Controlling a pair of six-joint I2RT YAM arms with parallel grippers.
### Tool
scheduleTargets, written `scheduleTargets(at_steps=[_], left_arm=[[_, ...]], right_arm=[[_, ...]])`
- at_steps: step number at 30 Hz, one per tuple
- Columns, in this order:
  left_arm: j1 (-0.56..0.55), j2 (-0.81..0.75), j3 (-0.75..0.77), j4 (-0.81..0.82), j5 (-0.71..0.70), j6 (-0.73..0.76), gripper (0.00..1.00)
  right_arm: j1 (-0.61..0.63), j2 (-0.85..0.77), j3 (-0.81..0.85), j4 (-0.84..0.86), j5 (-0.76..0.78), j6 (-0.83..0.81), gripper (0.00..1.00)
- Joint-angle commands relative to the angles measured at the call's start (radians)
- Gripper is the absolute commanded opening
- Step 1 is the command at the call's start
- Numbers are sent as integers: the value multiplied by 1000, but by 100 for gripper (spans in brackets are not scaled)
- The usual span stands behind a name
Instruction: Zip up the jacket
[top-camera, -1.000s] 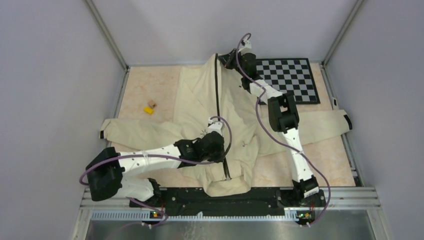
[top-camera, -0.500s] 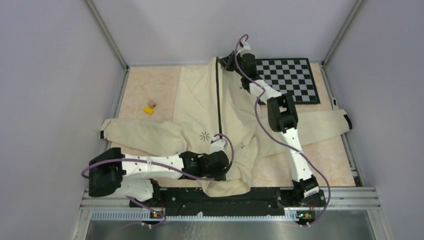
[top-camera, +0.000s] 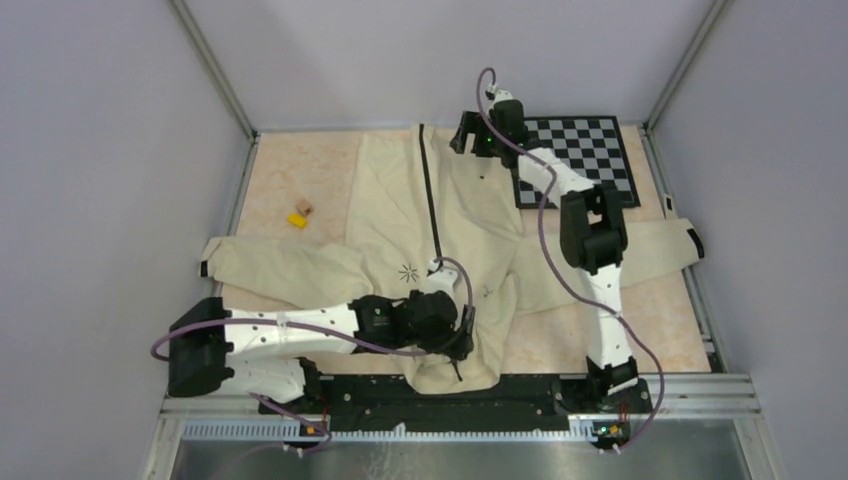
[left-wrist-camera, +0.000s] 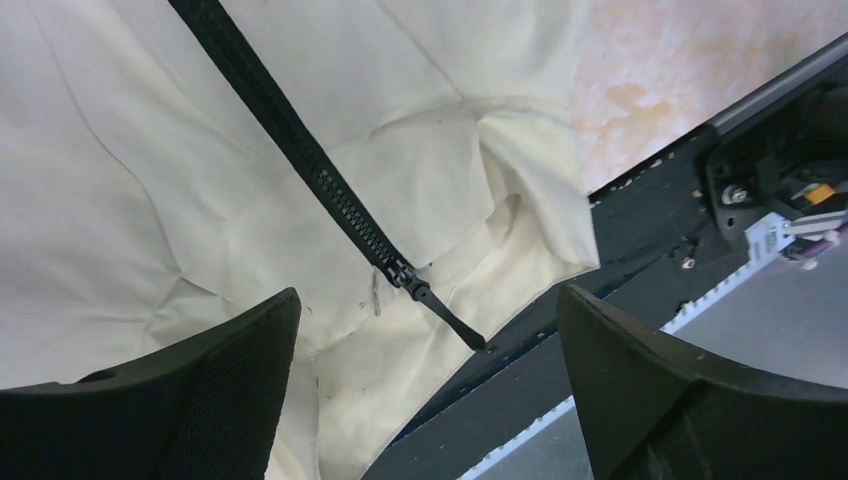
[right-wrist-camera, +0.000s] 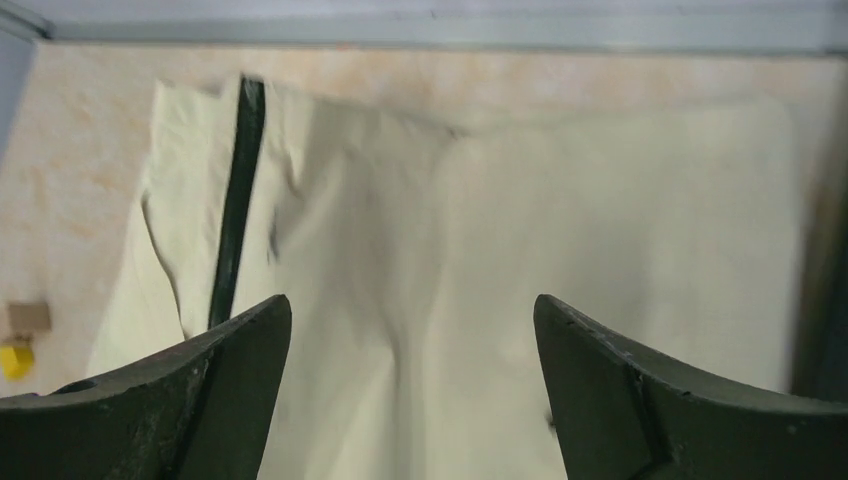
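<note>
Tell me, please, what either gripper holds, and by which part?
Nothing: left gripper and right gripper are open above the cream fabric jacket, its black zipper pull free.

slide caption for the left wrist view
Left fingers open above the jacket's black zipper pull at its near edge.

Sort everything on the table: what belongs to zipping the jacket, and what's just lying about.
For the job: jacket, its black zipper, zipper pull.
Lying about: checkerboard mat, yellow block, small brown block.
</note>
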Motion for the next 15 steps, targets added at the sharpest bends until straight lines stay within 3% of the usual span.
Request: scheduleTargets(at_steps=[1, 5, 8, 11, 15], left_arm=[[39, -124, 34, 79, -51, 165, 99], [119, -232, 84, 131, -100, 301, 99], [165, -296, 143, 207, -139, 414, 99], [178, -342, 217, 280, -182, 525, 99], [178, -387, 290, 348, -237, 651, 99]], right_arm=[[-6, -398, -178, -314, 172, -168, 89], [-5, -781, -540, -381, 233, -165, 89], [7, -1040, -706, -441, 260, -181, 89], [17, -1269, -764, -538, 291, -227, 89], [17, -1512, -711, -652, 270, -263, 90]])
